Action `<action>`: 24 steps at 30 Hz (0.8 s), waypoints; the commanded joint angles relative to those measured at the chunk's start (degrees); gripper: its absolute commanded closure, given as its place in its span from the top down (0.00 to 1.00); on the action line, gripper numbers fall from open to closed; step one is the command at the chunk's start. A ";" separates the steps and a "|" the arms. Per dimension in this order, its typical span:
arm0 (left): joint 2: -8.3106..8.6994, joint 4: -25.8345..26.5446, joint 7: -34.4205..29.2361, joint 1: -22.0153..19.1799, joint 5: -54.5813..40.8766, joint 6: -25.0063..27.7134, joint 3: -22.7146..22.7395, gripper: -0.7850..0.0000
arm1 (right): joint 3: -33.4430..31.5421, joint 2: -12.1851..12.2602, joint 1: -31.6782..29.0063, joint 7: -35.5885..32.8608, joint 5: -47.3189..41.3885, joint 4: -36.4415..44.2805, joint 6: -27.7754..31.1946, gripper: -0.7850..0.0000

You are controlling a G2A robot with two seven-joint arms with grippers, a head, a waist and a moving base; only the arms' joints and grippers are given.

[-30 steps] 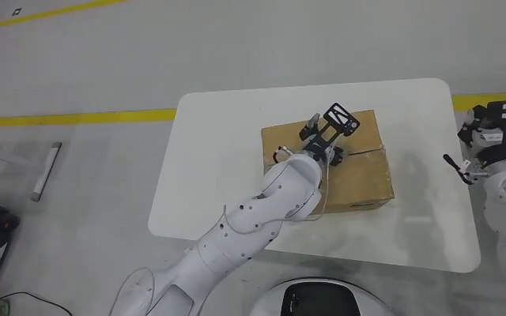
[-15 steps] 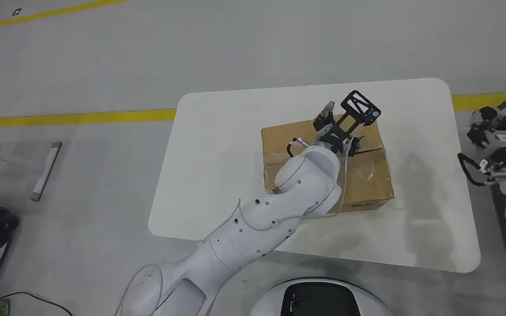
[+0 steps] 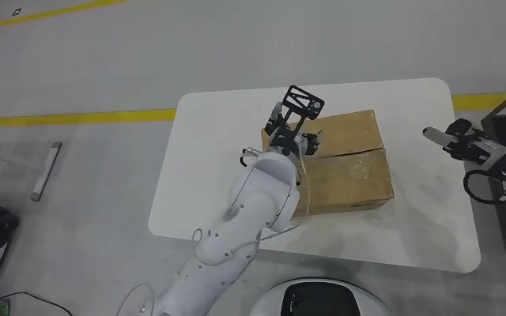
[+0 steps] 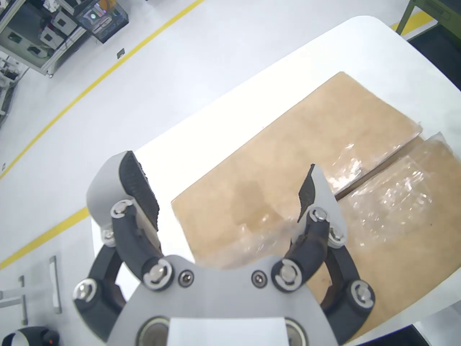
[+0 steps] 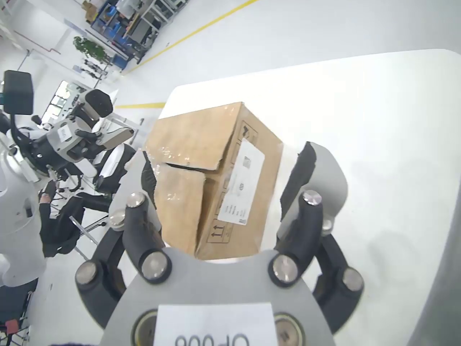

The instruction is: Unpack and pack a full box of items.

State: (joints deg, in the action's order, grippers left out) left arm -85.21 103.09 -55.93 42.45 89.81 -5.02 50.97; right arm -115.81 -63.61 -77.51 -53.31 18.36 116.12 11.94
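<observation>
We're over a white worktop [image 3: 221, 158] with one closed cardboard box [image 3: 348, 162] on it. It lies right of the middle and in from every edge, with its long sides running along the far edge. Both top flaps are down and meet at a seam along the length of the box. Clear tape [image 4: 389, 189] shines across them near the seam. From the right wrist view we see the box's short right end, which carries a white label [image 5: 241, 181] set upright on the cardboard.

Now the left gripper [image 3: 291, 110]: it hangs above the left end of the box, over the corner nearest the worktop's far edge. Its jaws are spread wide with nothing between them. We look at a slant between them onto the brown flap, and we can't tell how high they sit over it.

Over to the right gripper [image 5: 226, 151]: it's out by the worktop's right edge, well apart from the box and facing the labelled end. Its jaws are parted too and carry nothing. The box shows in the gap between them, but farther off.

Out on the floor past the worktop's left edge, a yellow line [image 3: 87, 118] runs across.
</observation>
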 commanded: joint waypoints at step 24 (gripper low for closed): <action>2.96 14.88 -1.27 17.62 1.98 7.54 18.06 1.00 | 32.64 0.06 -8.16 24.89 73.46 11.93 8.50 0.93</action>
State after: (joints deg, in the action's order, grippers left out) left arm -82.28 117.91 -57.21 60.00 92.06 2.33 68.64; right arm -84.40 -63.49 -86.06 -28.56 89.44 128.78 21.19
